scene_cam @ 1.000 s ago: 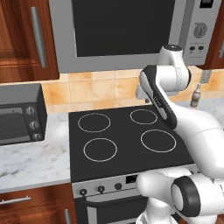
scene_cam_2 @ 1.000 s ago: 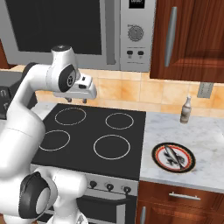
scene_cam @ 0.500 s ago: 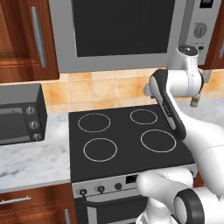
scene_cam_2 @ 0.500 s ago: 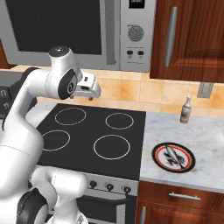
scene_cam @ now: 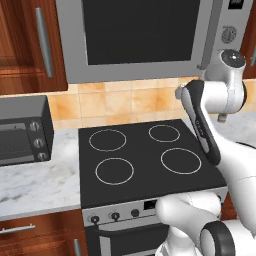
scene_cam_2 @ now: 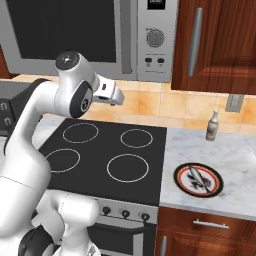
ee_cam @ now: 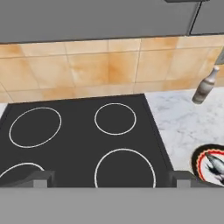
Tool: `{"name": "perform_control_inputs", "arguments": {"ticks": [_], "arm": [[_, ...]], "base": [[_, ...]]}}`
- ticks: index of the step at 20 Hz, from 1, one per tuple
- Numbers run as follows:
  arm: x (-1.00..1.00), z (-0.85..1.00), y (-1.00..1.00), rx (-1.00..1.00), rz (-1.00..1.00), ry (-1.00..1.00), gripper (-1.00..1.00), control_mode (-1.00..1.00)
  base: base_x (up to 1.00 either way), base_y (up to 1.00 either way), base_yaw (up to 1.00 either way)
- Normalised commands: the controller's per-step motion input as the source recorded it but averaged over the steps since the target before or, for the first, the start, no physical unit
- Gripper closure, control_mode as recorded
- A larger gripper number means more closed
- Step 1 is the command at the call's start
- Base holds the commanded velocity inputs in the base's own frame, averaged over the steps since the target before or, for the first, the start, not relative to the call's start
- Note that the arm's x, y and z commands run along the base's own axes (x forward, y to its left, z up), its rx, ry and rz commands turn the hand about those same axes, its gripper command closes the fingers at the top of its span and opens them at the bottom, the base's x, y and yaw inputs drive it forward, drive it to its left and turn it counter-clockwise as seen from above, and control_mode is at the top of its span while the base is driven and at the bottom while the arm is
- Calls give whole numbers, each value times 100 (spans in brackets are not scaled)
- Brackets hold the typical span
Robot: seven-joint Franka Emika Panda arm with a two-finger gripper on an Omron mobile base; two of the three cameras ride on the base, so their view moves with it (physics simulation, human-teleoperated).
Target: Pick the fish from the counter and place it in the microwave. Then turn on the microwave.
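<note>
On the counter [scene_cam_2: 235, 165] right of the stovetop [scene_cam_2: 107, 155], near its front edge, the fish [scene_cam_2: 199, 178] lies untouched on its plate [scene_cam_2: 198, 179]. Above the stovetop, the hand [scene_cam_2: 116, 96] hangs released, grasping nothing. Beyond, the microwave [scene_cam_2: 100, 35] stands closed. Judgement: every step remains.

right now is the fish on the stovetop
No, the fish lies on the plate on the counter, right of the stovetop.
</note>
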Motion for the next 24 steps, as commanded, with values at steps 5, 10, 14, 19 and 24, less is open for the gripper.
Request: {"name": "perform_control_inputs", "arguments": {"ticks": [5, 10, 14, 19, 24], "arm": [[0, 27, -23, 0, -6, -18, -100, -100], [0, 29, -19, 0, -5, -22, -100, -100], [8, 35, -13, 0, -3, -23, -100, -100], [14, 40, -9, 0, -2, -14, -100, -100], [21, 45, 0, 0, 0, -3, -100, -100]], "base": [[0, 0, 0], [0, 0, 0], [0, 0, 0], [0, 0, 0], [0, 0, 0]]}}
